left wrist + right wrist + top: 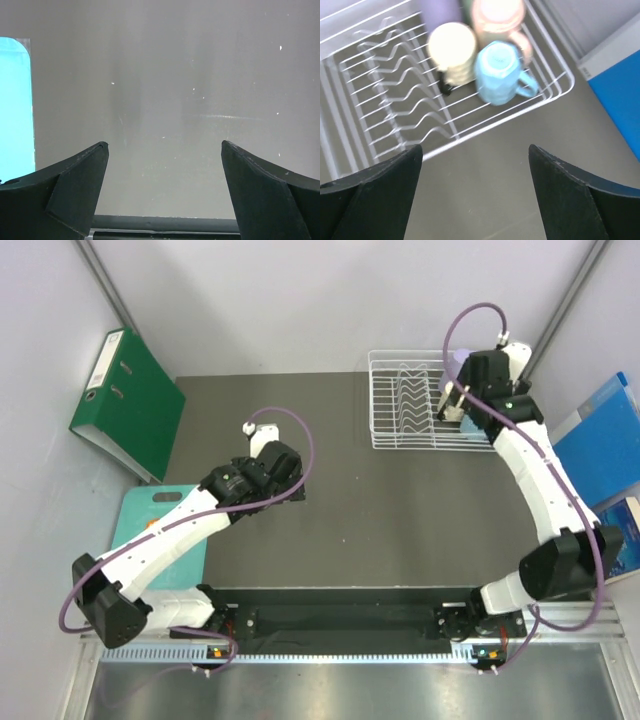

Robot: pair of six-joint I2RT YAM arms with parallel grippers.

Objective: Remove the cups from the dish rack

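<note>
The white wire dish rack (400, 400) stands at the far right of the dark table. In the right wrist view its right end (510, 115) holds a cream-yellow cup (452, 50), a light blue cup with a handle (500, 72), a pink cup (497, 17) and part of a lavender cup (440, 7). All are blurred. A mint green cup is not clearly visible. My right gripper (475, 150) is open and empty, above the rack's right end (450, 402). My left gripper (165, 145) is open and empty over bare table left of centre (283, 490).
A green binder (130, 405) leans at the far left. A teal cutting board (160, 530) lies at the near left and shows in the left wrist view (15, 100). Blue folders (600, 450) stand right of the rack. Grey walls close in the back and sides.
</note>
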